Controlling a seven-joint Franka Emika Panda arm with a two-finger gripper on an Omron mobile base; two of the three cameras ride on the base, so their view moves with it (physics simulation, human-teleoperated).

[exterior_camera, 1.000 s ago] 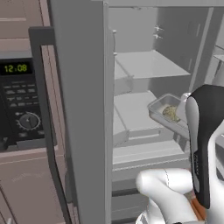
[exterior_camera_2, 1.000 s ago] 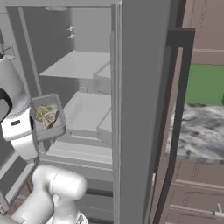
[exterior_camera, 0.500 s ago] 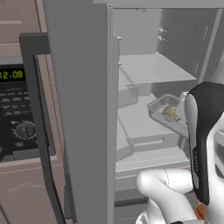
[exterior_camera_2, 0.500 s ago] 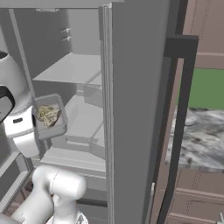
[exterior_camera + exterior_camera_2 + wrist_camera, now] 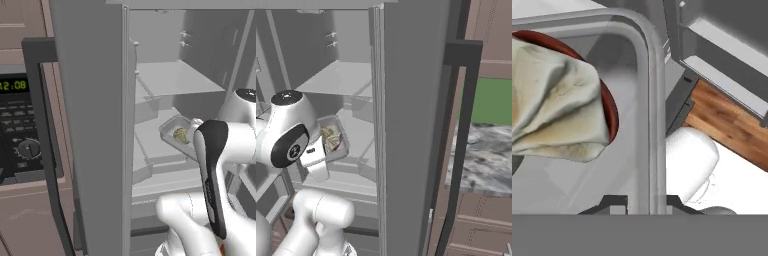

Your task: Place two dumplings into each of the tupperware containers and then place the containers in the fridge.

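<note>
One tupperware container [image 5: 175, 131] | dumplings [image 5: 180, 135] inside | claw [image 5: 640, 201] clamped on its wall | fridge [image 5: 165, 80] open

Green digits "2:08" on the oven display [image 5: 13, 85] (left edge cropped).

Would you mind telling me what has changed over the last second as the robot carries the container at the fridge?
The base has driven, so both base views shifted: the fridge interior looms larger and the oven panel slid left. The gripper stays shut on the tupperware container's wall, a dumpling still inside, held before the middle shelf. Nothing was let go.
</note>
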